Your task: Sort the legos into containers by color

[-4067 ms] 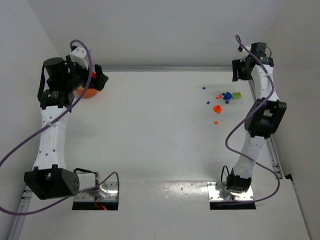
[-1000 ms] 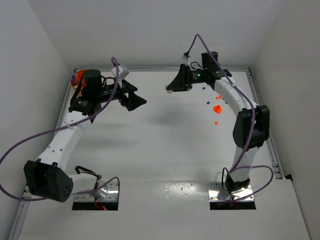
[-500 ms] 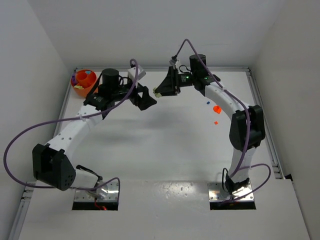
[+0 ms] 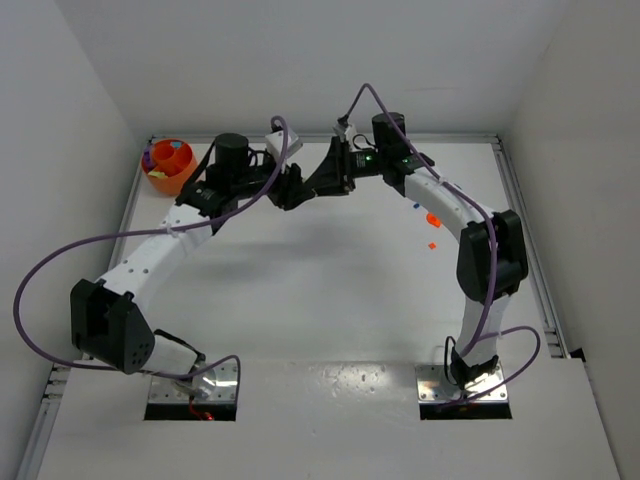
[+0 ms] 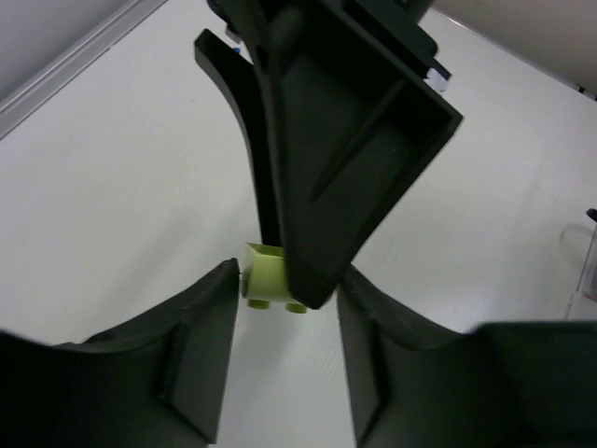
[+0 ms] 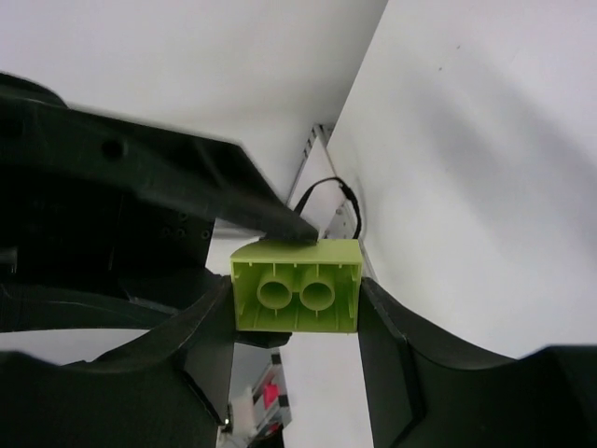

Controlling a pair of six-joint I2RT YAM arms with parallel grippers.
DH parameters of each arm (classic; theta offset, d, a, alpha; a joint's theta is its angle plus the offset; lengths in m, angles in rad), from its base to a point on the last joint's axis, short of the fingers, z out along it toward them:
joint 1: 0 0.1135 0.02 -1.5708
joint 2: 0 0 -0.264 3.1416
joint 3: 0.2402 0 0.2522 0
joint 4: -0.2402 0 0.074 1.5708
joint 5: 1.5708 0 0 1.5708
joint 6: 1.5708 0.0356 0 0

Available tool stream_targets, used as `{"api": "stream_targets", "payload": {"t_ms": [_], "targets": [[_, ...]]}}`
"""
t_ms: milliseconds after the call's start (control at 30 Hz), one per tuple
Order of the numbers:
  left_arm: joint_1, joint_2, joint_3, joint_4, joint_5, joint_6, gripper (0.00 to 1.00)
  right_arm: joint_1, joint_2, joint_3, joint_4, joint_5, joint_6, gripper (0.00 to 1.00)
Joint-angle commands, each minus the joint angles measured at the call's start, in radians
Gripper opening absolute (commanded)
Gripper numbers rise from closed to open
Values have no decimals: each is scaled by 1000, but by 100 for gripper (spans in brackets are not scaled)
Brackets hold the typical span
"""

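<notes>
Brick (image 6: 297,299) of yellow-green sits clamped in our right gripper (image 6: 297,280) above the far middle of the table (image 4: 300,290). Its long axis spans the jaws, the hollow underside with 2 tubes faces the right wrist camera, and the studs aim at our left gripper (image 5: 284,289). That gripper's jaws are about half open and closing, 1 finger just beside each side of the brick. Loose legos (image 4: 432,218) lie to the right. The orange bowl (image 4: 168,168) sits in the far-left corner, and the far wall is close behind.
</notes>
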Motion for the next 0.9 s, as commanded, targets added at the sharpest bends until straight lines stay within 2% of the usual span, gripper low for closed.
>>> {"api": "stream_targets", "payload": {"t_ms": [0,167,200,300,333,400,467,667,733,800,833,867], "targets": [[1,0,38,39,-30,23,47,15,-5,2,35,-31,13,23],[1,-9,38,30,-21,43,22,15,-5,2,35,-31,22,23],[1,-9,38,21,-21,43,20,15,-5,2,35,-31,22,24],[1,-18,38,11,-21,52,12,-10,13,2,45,-31,22,34],[1,-18,29,1,-35,52,10,-10,13,13,45,-31,22,43],[1,-30,15,-12,-50,63,3,-46,34,54,45,-59,4,51],[1,-53,-2,-34,-71,63,1,-71,34,101,31,-59,-16,58],[73,-128,-92,-58,-105,40,0,-206,44,169,-32,-59,-85,61],[129,-141,-102,-58,-131,-1,0,-267,44,207,-151,-25,-198,61],[200,-141,-102,-81,-191,-12,0,-300,54,249,-291,85,-324,62],[225,-141,-90,-81,-217,-27,0,-310,65,300,-437,208,-461,62],[249,-130,-80,-93,-272,-40,0,-319,65,328,-501,276,-523,62]]}}
